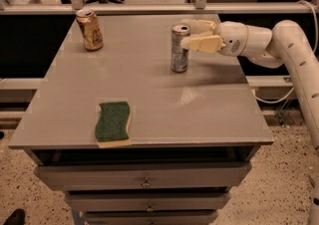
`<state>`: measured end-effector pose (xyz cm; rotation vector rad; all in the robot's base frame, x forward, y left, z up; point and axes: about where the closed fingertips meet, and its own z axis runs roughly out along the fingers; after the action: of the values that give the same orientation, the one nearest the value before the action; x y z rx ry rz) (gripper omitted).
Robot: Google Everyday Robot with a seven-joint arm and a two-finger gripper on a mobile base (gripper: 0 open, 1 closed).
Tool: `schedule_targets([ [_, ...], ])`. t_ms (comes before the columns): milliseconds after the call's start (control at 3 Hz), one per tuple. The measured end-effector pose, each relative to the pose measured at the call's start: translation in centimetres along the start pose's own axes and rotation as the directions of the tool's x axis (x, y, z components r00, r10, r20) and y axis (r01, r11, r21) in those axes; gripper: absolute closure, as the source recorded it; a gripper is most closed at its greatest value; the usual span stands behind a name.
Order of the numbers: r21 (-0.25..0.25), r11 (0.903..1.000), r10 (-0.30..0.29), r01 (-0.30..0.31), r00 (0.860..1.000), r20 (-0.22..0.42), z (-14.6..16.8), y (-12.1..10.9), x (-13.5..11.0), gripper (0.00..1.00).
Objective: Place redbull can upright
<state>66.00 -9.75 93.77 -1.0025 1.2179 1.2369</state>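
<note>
Grey tabletop (149, 87) fills most of the view, set on a cabinet of drawers (144, 175) with small round knobs; speckled flooring (279, 184) shows below on the right, and a pale rail (149, 8) runs behind the far edge.

Toward the back of the table, right of centre, the redbull can (179, 52) stands upright on its base, its silver top uppermost and a blue patch faint on its side; it is well apart from everything else on the surface.

A white robot arm (294, 50) comes in from the right edge and lies roughly level over the table; at its end the gripper (185, 34) meets the can's upper part from the right; its cream fingers (204, 44) sit one in front of the can and one behind it, and the jaws are opening around the can near its rim.

At the far left corner a wider gold-brown can (90, 30) also stands upright, well apart from the slim one.

Near the front edge, left of centre, a green scouring sponge (113, 122) lies flat, green pad up with a pale yellow layer beneath showing at its near end.
</note>
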Motion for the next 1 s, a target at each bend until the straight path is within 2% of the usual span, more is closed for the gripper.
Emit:
schedule_targets([
  [333, 0.0, 1.0, 0.003, -0.003, 1.0, -0.003, -0.2, 0.1, 0.3, 0.0],
  [667, 0.04, 0.9985, -0.035, 0.038, 0.997, -0.068, -2.7, 0.4, -0.4, 0.0],
  [1000, 0.158, 0.9777, -0.111, 0.138, 0.979, -0.171, -9.4, 0.5, -3.2, 0.0],
])
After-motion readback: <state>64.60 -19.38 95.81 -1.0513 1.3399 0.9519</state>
